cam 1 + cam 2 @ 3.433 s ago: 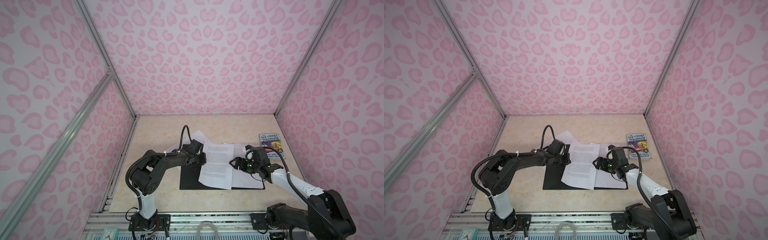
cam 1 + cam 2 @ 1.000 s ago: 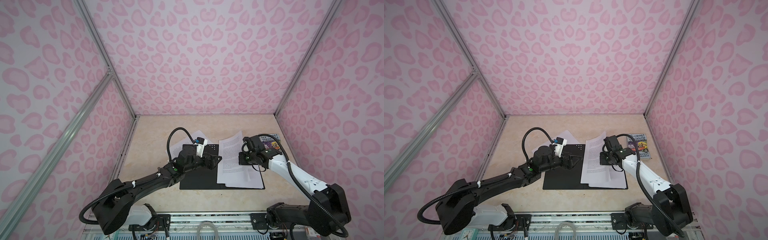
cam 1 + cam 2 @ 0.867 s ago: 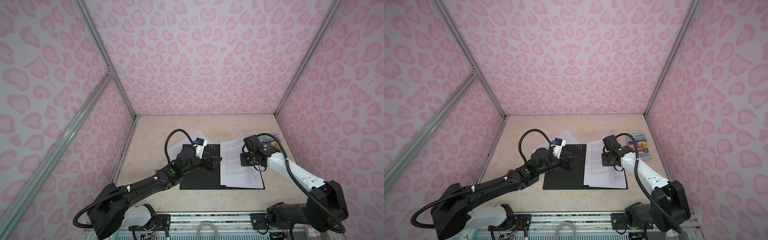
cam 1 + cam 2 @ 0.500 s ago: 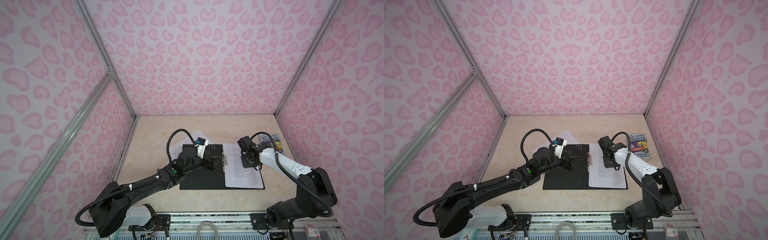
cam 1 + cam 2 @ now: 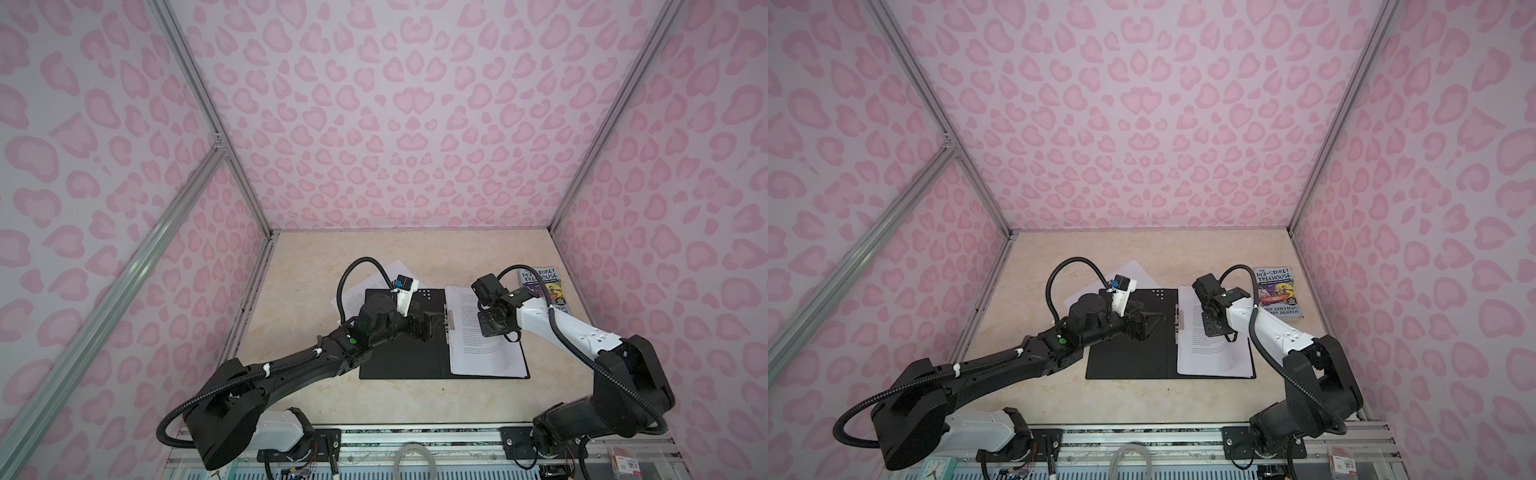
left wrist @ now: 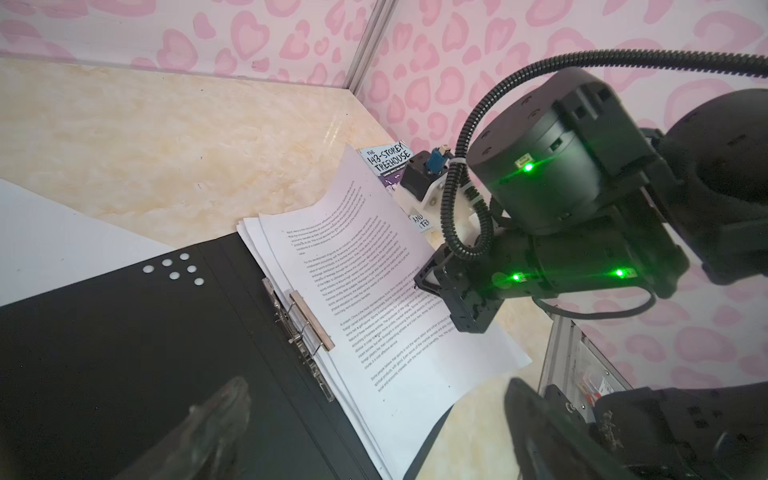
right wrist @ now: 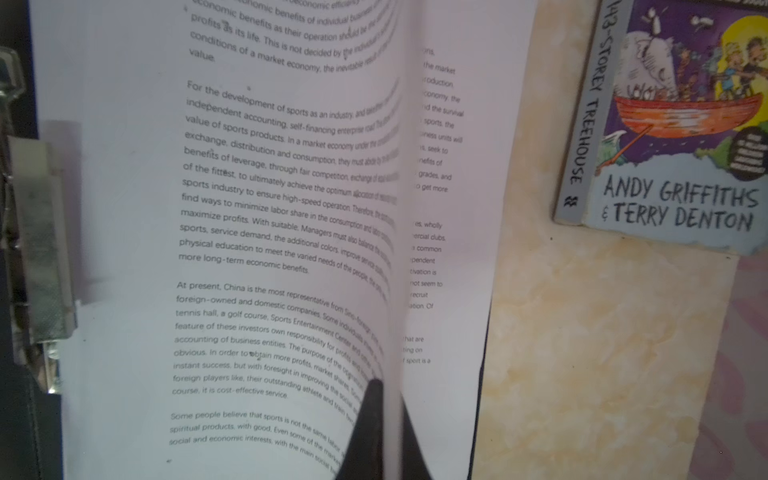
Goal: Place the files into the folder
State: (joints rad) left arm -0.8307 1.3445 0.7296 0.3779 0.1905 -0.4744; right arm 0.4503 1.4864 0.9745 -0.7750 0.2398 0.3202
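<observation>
Sheet now lowered at 3 o'clock in the folder
Right tool pinches its raised edge, release pending; left tool gapes empty

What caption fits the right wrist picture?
Right gripper pinches the top sheet by its curled edge, over the files in the folder, paperback beside.

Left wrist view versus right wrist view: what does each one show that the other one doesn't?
Left wrist only: the open left claw, green lights on the right arm, white dots on the folder's black inside. Right wrist only: text on the page under the lifted sheet, the book's full author names. Both: the files, the metal clip, the book's Treehouse title.
</observation>
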